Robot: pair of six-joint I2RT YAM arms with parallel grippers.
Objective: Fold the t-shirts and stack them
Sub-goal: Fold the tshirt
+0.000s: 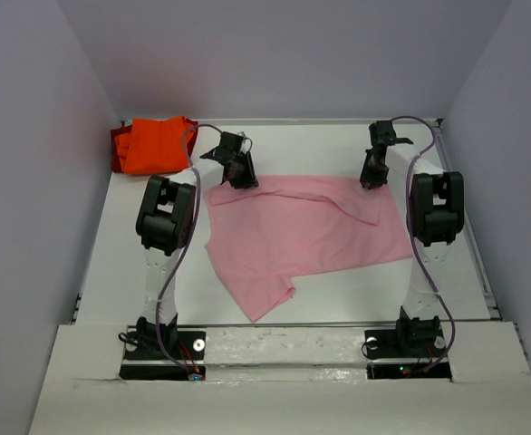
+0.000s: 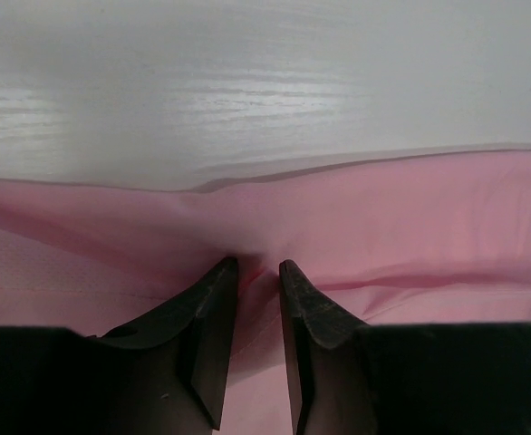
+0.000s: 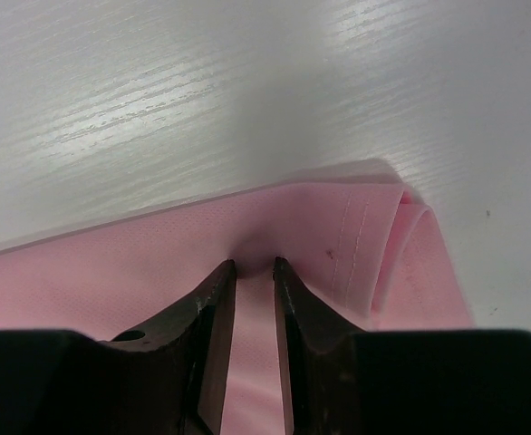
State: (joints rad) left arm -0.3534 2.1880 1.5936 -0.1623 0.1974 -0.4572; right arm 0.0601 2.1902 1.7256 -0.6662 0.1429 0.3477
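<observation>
A light pink t-shirt (image 1: 311,227) lies partly folded across the middle of the white table, one sleeve end trailing toward the near left. My left gripper (image 1: 241,179) sits at its far left corner. In the left wrist view the fingers (image 2: 258,265) are pinched on a puckered ridge of pink cloth (image 2: 410,217). My right gripper (image 1: 371,181) is at the far right corner. There its jaws (image 3: 254,263) are closed on a fold of the pink cloth (image 3: 139,254), beside a rolled hem (image 3: 419,254). A pile of orange t-shirts (image 1: 152,145) rests at the back left corner.
Grey walls close in the table (image 1: 338,290) on the left, back and right. A raised white ledge (image 1: 284,340) with both arm bases runs along the near edge. Purple cables loop from each arm.
</observation>
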